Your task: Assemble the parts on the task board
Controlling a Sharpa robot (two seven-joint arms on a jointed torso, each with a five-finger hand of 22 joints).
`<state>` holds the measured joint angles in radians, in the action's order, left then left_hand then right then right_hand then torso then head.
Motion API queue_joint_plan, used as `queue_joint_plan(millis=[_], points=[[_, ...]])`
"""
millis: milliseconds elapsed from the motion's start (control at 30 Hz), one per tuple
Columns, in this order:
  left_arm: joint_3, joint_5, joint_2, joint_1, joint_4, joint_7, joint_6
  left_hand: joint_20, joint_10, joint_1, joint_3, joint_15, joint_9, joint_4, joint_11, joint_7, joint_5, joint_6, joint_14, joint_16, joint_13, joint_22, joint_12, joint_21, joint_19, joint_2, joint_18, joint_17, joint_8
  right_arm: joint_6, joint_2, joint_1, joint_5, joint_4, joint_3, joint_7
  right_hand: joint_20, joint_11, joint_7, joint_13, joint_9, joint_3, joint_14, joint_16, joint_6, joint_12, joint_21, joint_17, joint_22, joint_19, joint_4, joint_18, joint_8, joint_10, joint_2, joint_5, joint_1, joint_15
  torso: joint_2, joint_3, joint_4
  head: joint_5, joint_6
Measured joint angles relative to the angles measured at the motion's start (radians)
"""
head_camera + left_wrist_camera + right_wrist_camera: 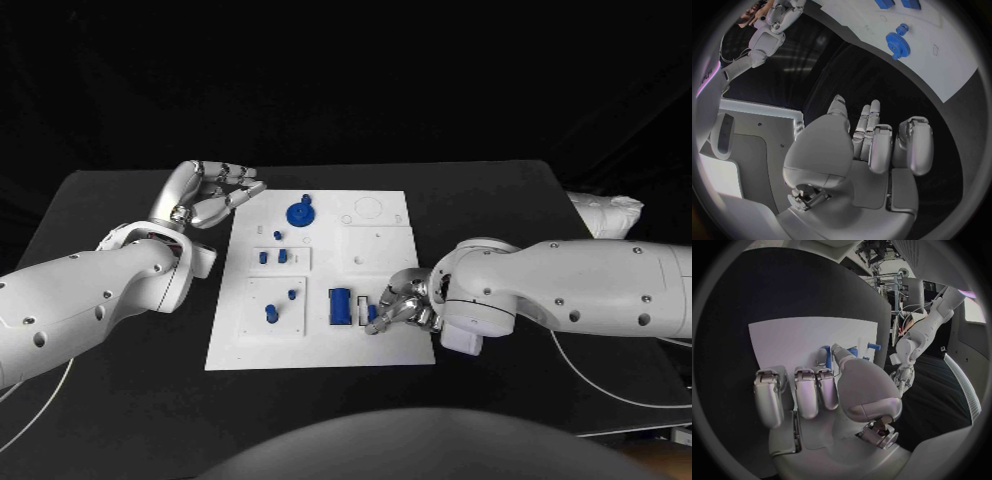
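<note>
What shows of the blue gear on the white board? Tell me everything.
The blue toothed gear wheel looks like plastic, round, with a raised hub at its centre. It lies flat near the far edge of the white rectangular task board. The left wrist view shows its teeth clearly. The left robot hand hovers beside it, not touching.

My head camera looks steeply down on the black table, taking in the whole task board. Each wrist camera sits close behind its own palm (fisheye, so edges bend), facing along the fingers. All three views share the board; the right wrist also catches the left arm.
</note>
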<state>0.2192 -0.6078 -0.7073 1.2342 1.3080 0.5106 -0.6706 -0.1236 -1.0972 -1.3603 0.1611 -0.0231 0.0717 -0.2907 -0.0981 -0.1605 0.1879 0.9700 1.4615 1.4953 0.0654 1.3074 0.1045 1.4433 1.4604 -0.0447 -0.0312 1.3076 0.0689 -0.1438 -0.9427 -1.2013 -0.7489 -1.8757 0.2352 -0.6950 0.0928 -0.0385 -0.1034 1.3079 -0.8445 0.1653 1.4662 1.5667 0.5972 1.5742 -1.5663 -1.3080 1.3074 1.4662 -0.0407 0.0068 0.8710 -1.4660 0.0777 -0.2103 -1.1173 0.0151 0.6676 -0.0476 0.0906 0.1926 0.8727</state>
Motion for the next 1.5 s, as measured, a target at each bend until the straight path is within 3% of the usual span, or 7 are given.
queue_joint_plan(millis=[467, 867, 1500], points=[[0.000, 0.000, -0.001, 0.000, 0.002, 0.000, 0.001, 0.000, 0.000, 0.000, 0.000, 0.000, 0.000, 0.000, 0.000, 0.000, 0.000, 0.000, 0.000, 0.000, 0.000, 0.000, 0.000, 0.000, 0.000, 0.000, 0.000, 0.000, 0.000, 0.001, 0.005, 0.000, -0.006, 0.008, -0.001, -0.001, -0.006, 0.007, 0.005, 0.000, -0.012, 0.017, 0.000, 0.000, 0.003, 0.000, 0.000, 0.000, 0.000, -0.001, 0.006, 0.000, 0.002, 0.000, 0.016, -0.014, -0.013, 0.007, 0.000, -0.0002, -0.0004, -0.002, 0.000], [0.000, 0.000, -0.002, 0.000, 0.002, 0.000, 0.001, 0.000, 0.000, 0.000, 0.000, 0.000, 0.000, 0.000, 0.000, 0.000, 0.000, 0.000, 0.000, 0.000, 0.000, 0.000, 0.000, 0.000, 0.000, 0.000, 0.000, 0.000, 0.000, 0.002, 0.007, -0.001, -0.019, 0.010, -0.002, -0.001, -0.007, 0.014, 0.012, 0.000, -0.021, 0.059, 0.001, 0.000, 0.005, 0.000, 0.000, 0.000, 0.001, 0.000, 0.048, 0.000, -0.006, 0.000, -0.012, -0.029, -0.071, 0.014, 0.000, 0.0000, -0.0006, -0.001, 0.000], [0.000, 0.000, -0.003, 0.000, 0.002, 0.000, 0.001, 0.000, 0.000, 0.000, 0.000, 0.000, 0.000, 0.000, 0.000, 0.000, 0.000, 0.000, 0.000, 0.000, 0.000, 0.000, 0.000, 0.000, 0.000, 0.000, 0.000, 0.000, 0.000, -0.001, 0.004, -0.002, -0.048, 0.014, -0.004, 0.007, -0.014, 0.014, 0.012, 0.000, -0.020, 0.079, 0.000, 0.000, 0.004, 0.000, 0.000, 0.000, 0.001, 0.000, 0.068, 0.000, -0.016, 0.000, -0.006, -0.040, -0.090, 0.014, 0.000, 0.0000, -0.0006, -0.001, 0.000]])
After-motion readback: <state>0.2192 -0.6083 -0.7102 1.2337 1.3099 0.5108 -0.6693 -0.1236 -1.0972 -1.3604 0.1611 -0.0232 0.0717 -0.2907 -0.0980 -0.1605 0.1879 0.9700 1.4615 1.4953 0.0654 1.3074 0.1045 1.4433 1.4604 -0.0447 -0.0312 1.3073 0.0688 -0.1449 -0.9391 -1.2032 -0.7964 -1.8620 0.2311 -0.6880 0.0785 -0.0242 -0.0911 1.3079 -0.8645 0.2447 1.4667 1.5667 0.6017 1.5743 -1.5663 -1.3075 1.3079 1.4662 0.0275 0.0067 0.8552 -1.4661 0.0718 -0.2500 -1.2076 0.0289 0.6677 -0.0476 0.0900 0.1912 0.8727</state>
